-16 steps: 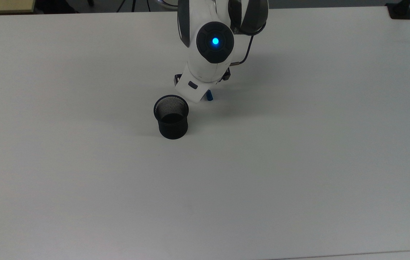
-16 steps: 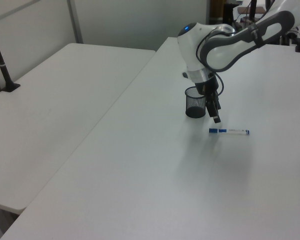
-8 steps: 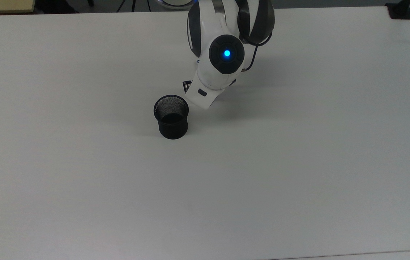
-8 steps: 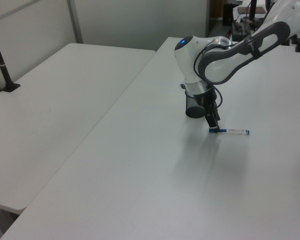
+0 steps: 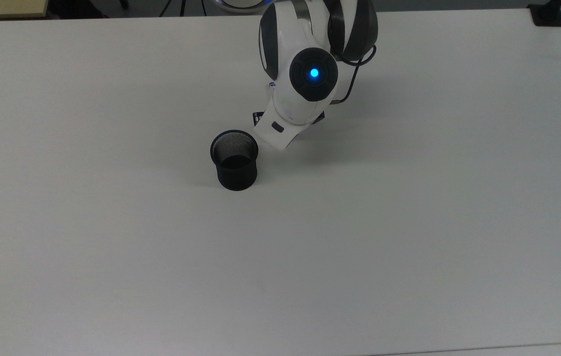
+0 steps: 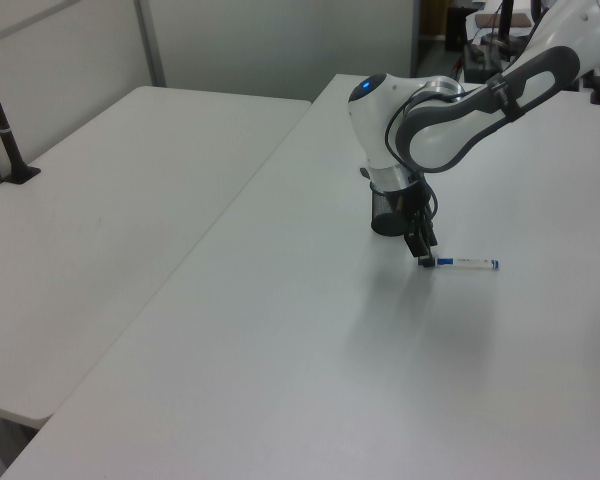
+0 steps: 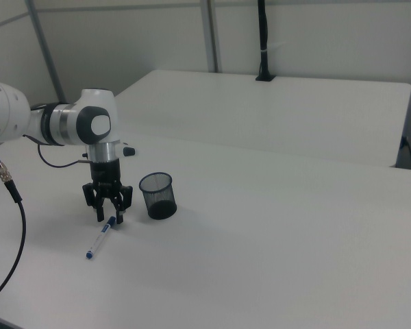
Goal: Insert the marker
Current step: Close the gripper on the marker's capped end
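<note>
In the top view the arm's white wrist (image 5: 288,116) covers both the gripper and the marker; the black mesh cup (image 5: 234,159) stands clear of it on the top view's left, upright, its open mouth and dark bottom in sight. In the left view the arm's body hides the upper part of the cup (image 6: 388,212), and the gripper (image 6: 421,259) is a small dark shape whose fingers are hard to separate there.

The right view shows it best: the gripper (image 7: 108,218) points straight down over the capped end of the marker (image 7: 100,240), its two fingers spread, one on each side of the blue cap, tips close to the table (image 7: 260,247). The fingers are parted and not pressed onto the barrel, so the marker is not gripped. It lies flat on the table, its white barrel running away from the gripper toward the right view's lower left, ending in a small blue tail. In the left view the marker (image 6: 463,263) stretches toward the left view's right, just beside the cup and outside it. The print on the barrel is too small to read.

There is one arm, one marker and one cup. A second white table (image 7: 274,110) stands beyond, with a black post (image 7: 264,41) clamped at its far edge.
</note>
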`<state>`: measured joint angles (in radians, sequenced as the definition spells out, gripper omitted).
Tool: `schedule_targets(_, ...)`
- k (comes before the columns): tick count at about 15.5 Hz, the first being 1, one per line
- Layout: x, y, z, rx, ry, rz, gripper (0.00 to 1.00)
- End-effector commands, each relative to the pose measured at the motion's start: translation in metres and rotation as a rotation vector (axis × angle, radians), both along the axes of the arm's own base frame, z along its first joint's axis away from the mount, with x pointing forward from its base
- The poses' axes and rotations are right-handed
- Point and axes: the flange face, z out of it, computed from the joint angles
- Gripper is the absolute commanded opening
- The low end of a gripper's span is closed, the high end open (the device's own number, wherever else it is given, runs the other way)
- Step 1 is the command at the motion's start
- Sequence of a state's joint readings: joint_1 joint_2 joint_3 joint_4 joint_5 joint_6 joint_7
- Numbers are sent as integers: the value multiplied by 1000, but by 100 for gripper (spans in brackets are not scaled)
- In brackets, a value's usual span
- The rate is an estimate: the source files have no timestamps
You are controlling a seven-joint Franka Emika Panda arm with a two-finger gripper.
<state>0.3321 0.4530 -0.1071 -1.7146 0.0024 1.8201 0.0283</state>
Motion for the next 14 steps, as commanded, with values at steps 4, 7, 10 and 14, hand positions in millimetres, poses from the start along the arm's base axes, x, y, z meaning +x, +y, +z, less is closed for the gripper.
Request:
schedule_targets(4, -5, 15, -16, -30, -5, -15, 56)
schedule_targets(7, -4, 17, -20, -38, -17, -42, 46)
schedule_targets(10, -4, 17, -20, -39, -20, -46, 38)
schedule_targets(14, -6, 23, -29, -45, -8, -36, 28)
